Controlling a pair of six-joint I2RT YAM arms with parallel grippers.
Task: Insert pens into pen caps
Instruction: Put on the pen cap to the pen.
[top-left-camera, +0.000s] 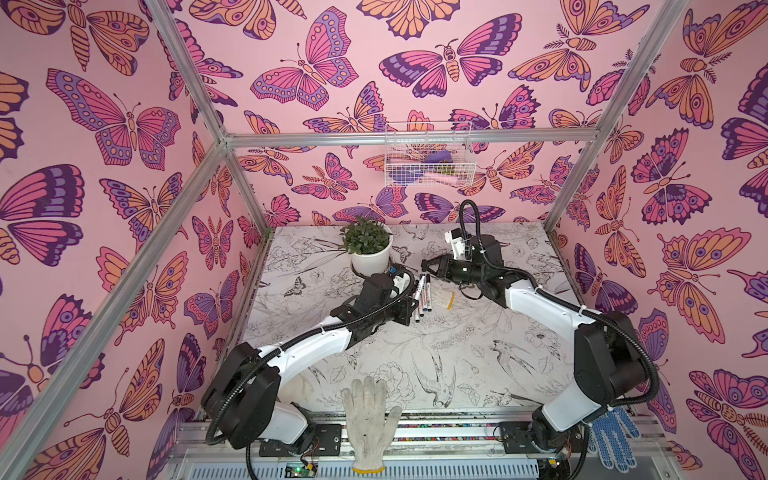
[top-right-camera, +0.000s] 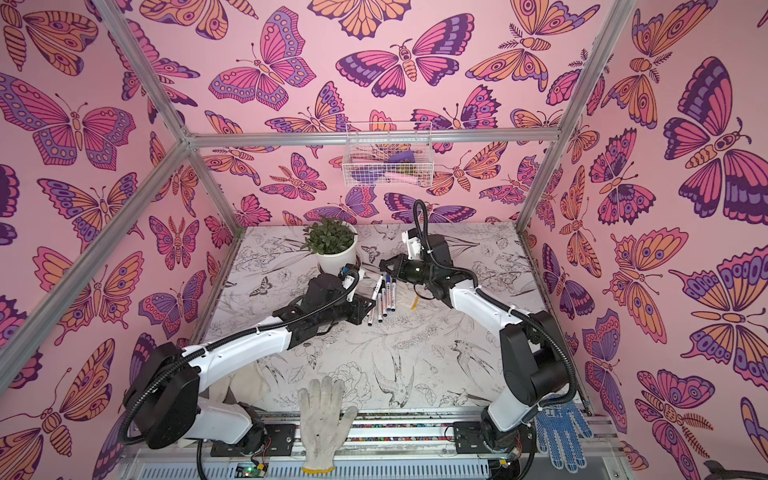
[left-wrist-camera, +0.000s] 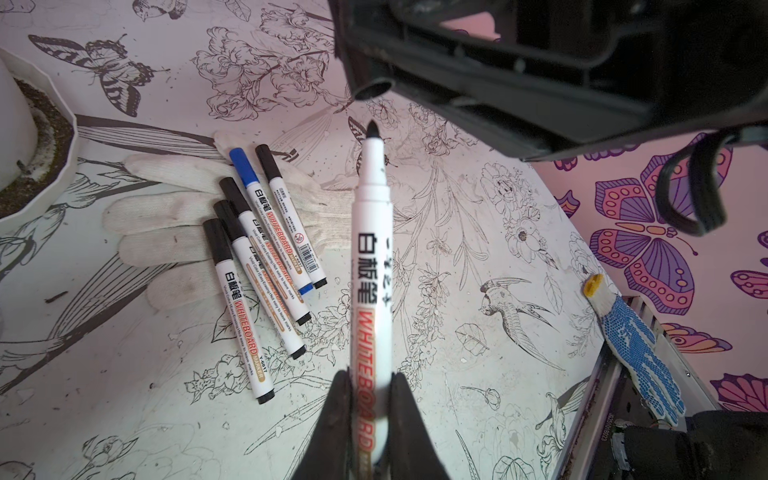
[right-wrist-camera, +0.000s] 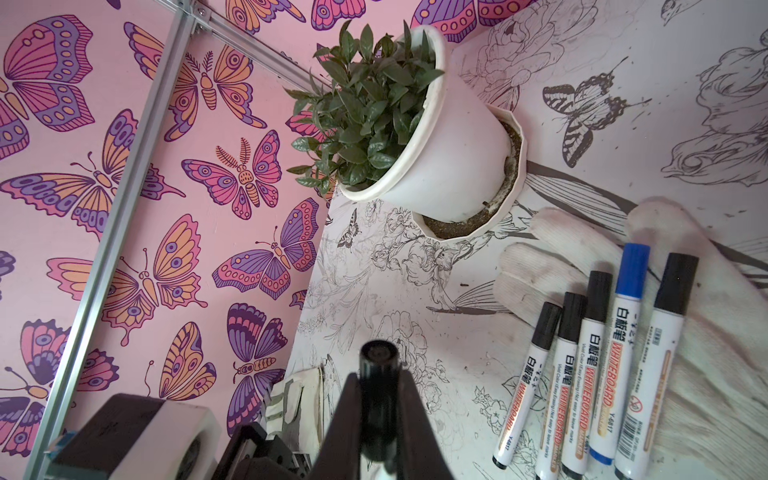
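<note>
Left gripper (left-wrist-camera: 370, 374): fingers (left-wrist-camera: 338, 399) clenched on the barrel of an uncapped pen (left-wrist-camera: 371, 232), held above the middle of the tabletop (top-left-camera: 457, 353), just near of the plant pot.
Uncapped pen: black tip points at the mouth of the pen cap (left-wrist-camera: 372, 89), with a gap between them. Its rear end is hidden between the fingers and cut off at the frame edge.
Right gripper (right-wrist-camera: 380, 374): fingers grasping the black pen cap (right-wrist-camera: 377, 353), mouth outward. The cap's closed end is buried between the fingers.
Capped pens (left-wrist-camera: 266, 253): five lie side by side on a white knit glove (left-wrist-camera: 174, 216) at mid-tabletop. Four have black caps and one has a blue cap (left-wrist-camera: 244, 166).
Top views: the left gripper's fingers are hidden under its own wrist. The capped pens (top-left-camera: 424, 295) show small, and their print is unreadable.
Writing, held pen: "白板笔" in black and "WHITEBOARD" in red. The fingers cover the print beyond that.
Writing, lying pens: "WHITEBOARD MARKER", "Y-6817", "Vivid Color", "Easy Erasing" and "Not easy to leave marks". The barcode digits are too small to read.
Potted plant (right-wrist-camera: 395, 124): white pot on a saucer, far side of the tabletop, left of centre.
Wire basket (top-left-camera: 428, 153): on the far wall, contents hard to make out.
Other gloves: a white glove (top-left-camera: 370, 419) lies at the near edge. A blue-dotted glove (top-left-camera: 615, 436) lies at the near right, partly behind the arm base.
</note>
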